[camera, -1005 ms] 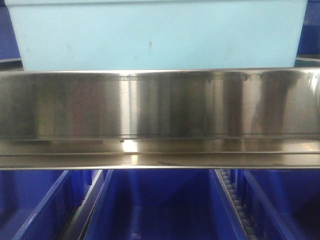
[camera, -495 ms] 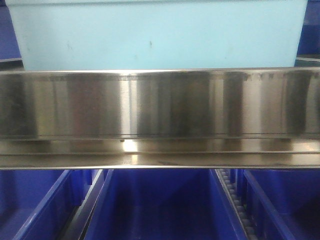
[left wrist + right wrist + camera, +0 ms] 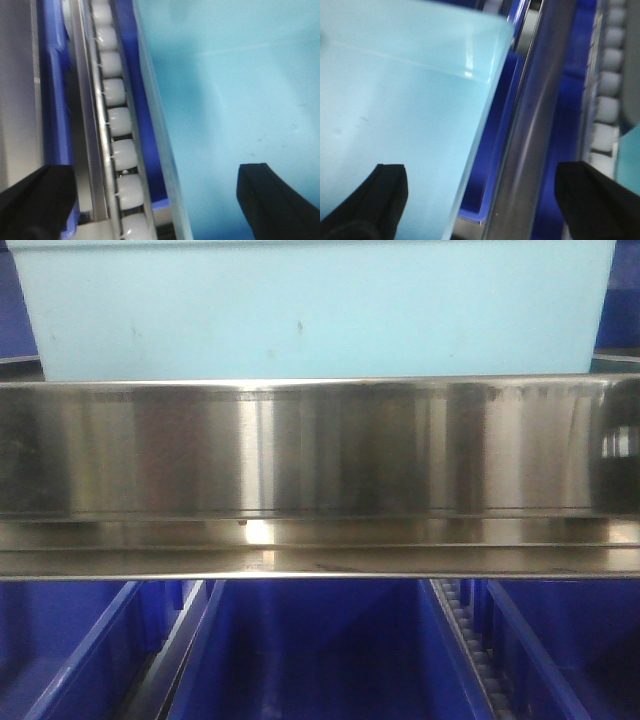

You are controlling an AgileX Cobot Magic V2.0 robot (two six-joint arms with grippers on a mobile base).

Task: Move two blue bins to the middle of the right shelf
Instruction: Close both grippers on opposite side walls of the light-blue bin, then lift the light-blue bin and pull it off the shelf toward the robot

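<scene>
The left fingers [image 3: 37, 200] are spread wide and grasp nothing. One black tip sits low at the left of the left wrist view, over dark blue plastic [image 3: 52, 110]. The other sits low at the right, over the pale inside of the light-blue bin [image 3: 240, 90]. The bin's thin wall runs between the two tips and touches neither, as far as can be seen. Between that wall and the left tip, a roller track [image 3: 117, 125] of white rollers runs up the view in a steel channel. The right fingers [image 3: 367, 197] are likewise released and wide apart. One tip is over the light-blue bin's interior and the other is low at the right, beside a row of white rollers [image 3: 607, 110]. Between these tips lie the bin's other wall, more dark blue plastic and a slanting steel rail [image 3: 535, 125]. In the front-facing view the light-blue bin stands on the upper shelf [image 3: 320, 540], directly behind and above its broad brushed-steel front rail [image 3: 320, 445]. The bin spans nearly the whole width of the view, with slivers of dark blue beside it at both upper corners. Under the rail, on the tier below, dark blue bins [image 3: 320, 660] stand side by side, the middle one open towards the camera. A toothed-looking track shows in the gap to its right.
</scene>
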